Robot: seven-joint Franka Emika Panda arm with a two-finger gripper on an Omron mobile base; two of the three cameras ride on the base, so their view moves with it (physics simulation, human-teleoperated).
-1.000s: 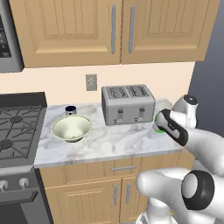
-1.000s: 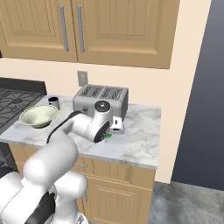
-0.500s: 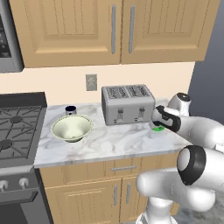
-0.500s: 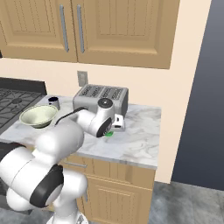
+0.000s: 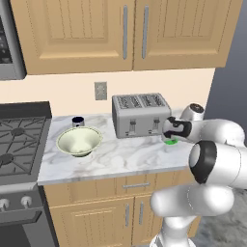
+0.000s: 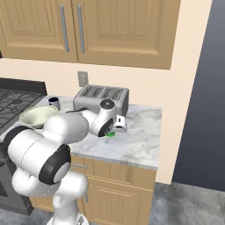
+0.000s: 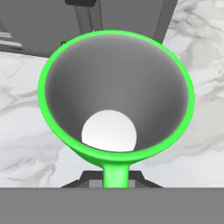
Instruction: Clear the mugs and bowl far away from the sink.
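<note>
My gripper (image 5: 170, 137) is shut on the handle of the bright green mug (image 5: 169, 141), which stands upright low over the counter just right of the toaster's front corner; whether it touches the marble I cannot tell. From the right, the green mug (image 6: 110, 134) peeks out under the hand. The hand view looks straight down into the green mug (image 7: 114, 78), grey inside with a white bottom. A dark navy mug (image 5: 78, 121) (image 6: 54, 102) stands at the back left. In front of it sits the pale bowl (image 5: 79, 141) (image 6: 37, 115). The sink is out of view.
A silver toaster (image 5: 141, 115) (image 6: 101, 97) stands at the back of the marble counter (image 5: 120, 157), close to the hand. A gas stove (image 5: 19, 140) borders the counter on the left. Wooden cabinets hang above. The counter ends at the right by a dark wall.
The hand with the green mug has moved left, closer to the toaster's right front corner. Bowl and navy mug have stayed put.
</note>
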